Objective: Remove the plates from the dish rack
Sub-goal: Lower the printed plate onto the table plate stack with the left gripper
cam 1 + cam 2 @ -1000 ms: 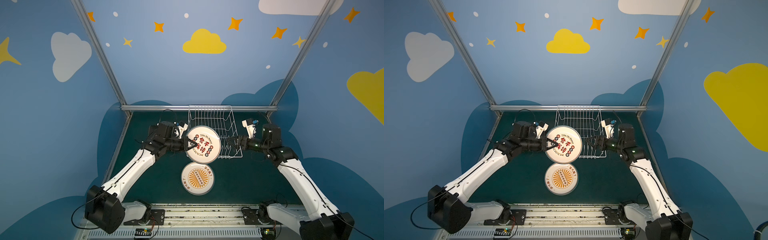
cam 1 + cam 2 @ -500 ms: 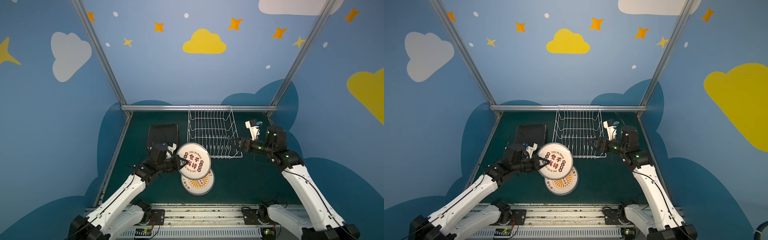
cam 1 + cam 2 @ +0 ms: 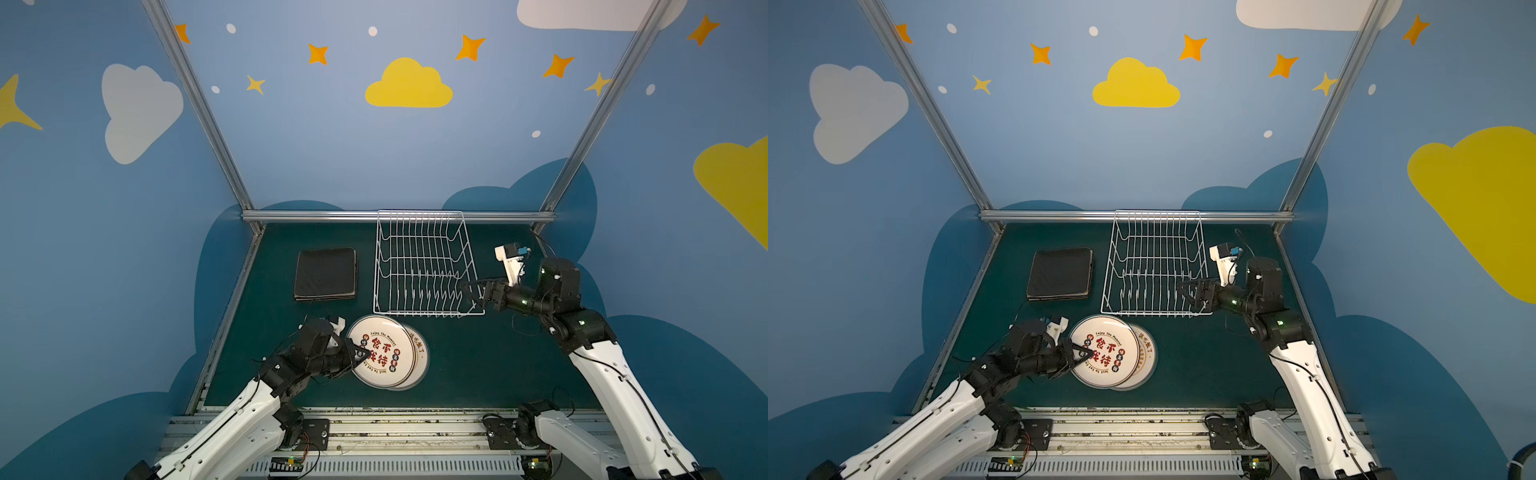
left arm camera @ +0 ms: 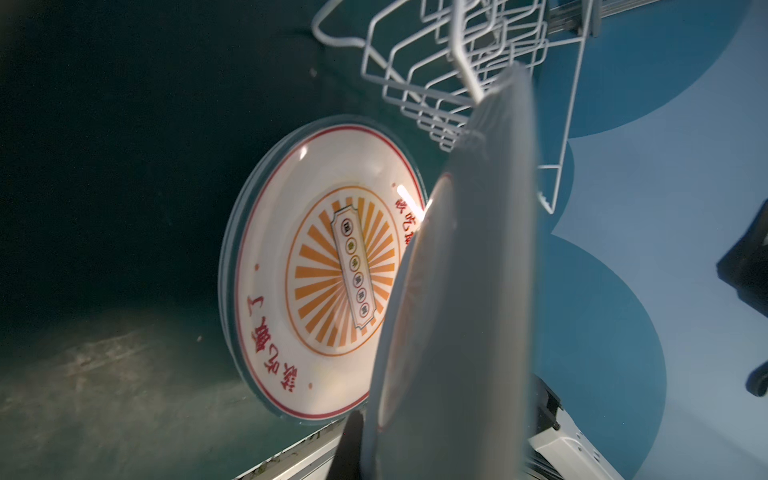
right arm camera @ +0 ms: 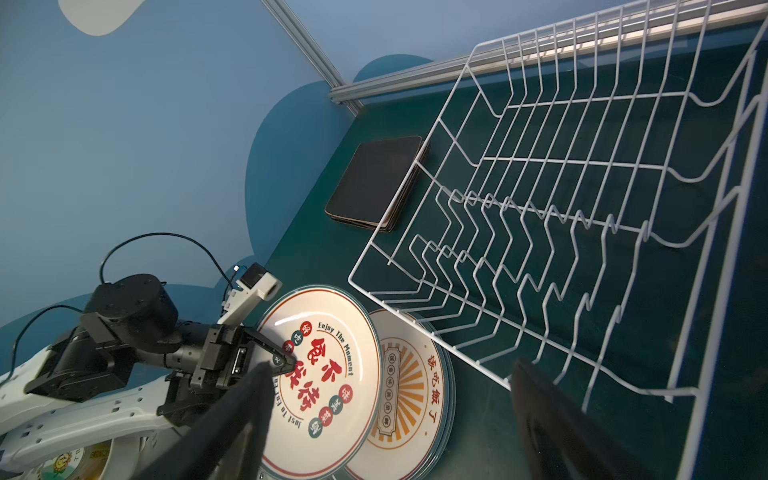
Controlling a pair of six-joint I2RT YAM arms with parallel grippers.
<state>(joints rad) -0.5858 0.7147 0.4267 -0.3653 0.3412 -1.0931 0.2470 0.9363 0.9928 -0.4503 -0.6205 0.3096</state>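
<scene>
Both top views show us the left gripper (image 3: 365, 354) clamped on the left rim of a round white red-lettered plate (image 3: 388, 347), with one finger lying across its printed face. The plate is over the round stack (image 3: 420, 345), whose top plate bears an orange sunburst. It covers most of that stack and leaves only a crescent exposed on the right. From the left wrist view we find the held plate tilted, its gripped edge lifted clear of the sunburst face; we cannot tell whether its far rim touches the stack. The stack sits on the dark green tabletop (image 3: 478, 365) just in front of the dish rack (image 3: 424, 270), which stands at the back centre, and every plate we can see lies outside it. The black square plates (image 3: 326, 274) are piled face up just left of the rack, apart from it. The right gripper (image 3: 467, 293) hovers at the rack's right wall by its near corner, jaws spread wide and gripping nothing. In the right wrist view its fingers (image 5: 552, 432) stand far apart, but we cannot tell whether a tip touches the wire.
</scene>
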